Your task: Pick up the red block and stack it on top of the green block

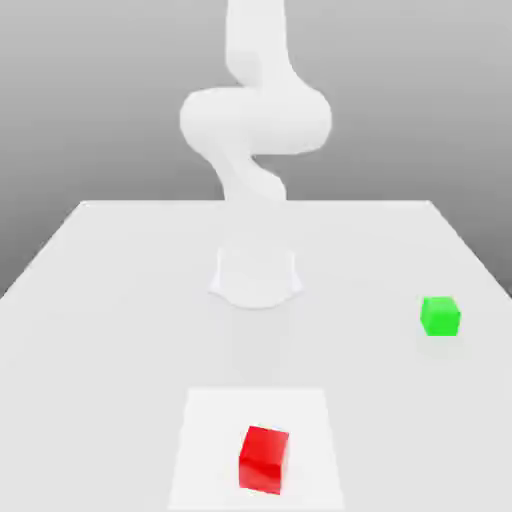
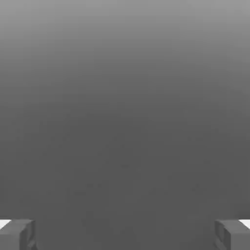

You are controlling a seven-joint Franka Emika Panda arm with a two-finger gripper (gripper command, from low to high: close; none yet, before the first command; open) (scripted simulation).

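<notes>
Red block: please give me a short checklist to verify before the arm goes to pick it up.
1. Gripper open, nothing between its fingers: ok.
2. Red block resting free on the table: ok.
3. Nothing on top of the red block: ok.
4. Green block top bare for stacking: ok.
5. The blocks apart, green toward the exterior view's right: ok.
6. Gripper lined up over the red block: not yet.

The red block (image 1: 264, 459) and the green block (image 1: 440, 316) have smooth, plain, matt faces, like painted plastic. The bench (image 1: 100, 330) is a flat, matt, pale grey-white surface with no grain. The arm (image 1: 254, 120) looks smooth and white, softly shaded. The fingers (image 2: 17, 234) are matt grey with white edges.
</notes>
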